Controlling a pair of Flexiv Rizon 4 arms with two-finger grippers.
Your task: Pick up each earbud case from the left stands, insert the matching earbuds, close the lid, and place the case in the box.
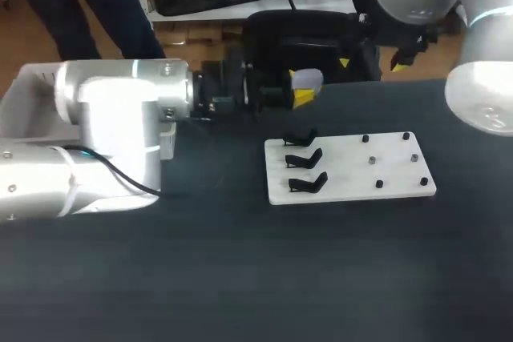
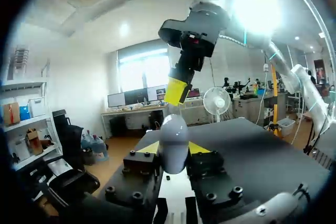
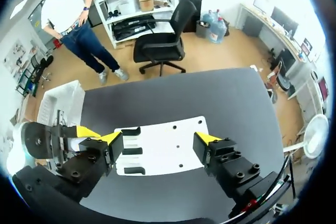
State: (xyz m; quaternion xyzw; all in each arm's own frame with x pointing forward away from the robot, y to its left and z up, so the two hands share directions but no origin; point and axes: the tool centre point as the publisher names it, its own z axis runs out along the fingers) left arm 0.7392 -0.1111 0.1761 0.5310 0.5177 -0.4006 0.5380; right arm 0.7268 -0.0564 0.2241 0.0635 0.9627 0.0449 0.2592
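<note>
The left gripper sits in the upper middle of the head view, at the end of the left arm that comes in from the left edge. It is clamped on the case, a pale rounded shell. In the left wrist view the case stands upright between the two fingers, with a yellow tip pressed to each side. From here I cannot tell whether its lid is up or down. The case is held clear of the table, just above the top left corner of the board.

The board is white and lies right of centre in the head view. Three black stands sit in a column on its left part. Six small dark dots are spread over its right part. They may be earbuds, but they are too small to be sure.

The right gripper hangs high over the board with its fingers spread wide and nothing between them. The right arm comes in from the upper right corner of the head view.

The white box sits at the left edge of the head view, behind the left arm.
</note>
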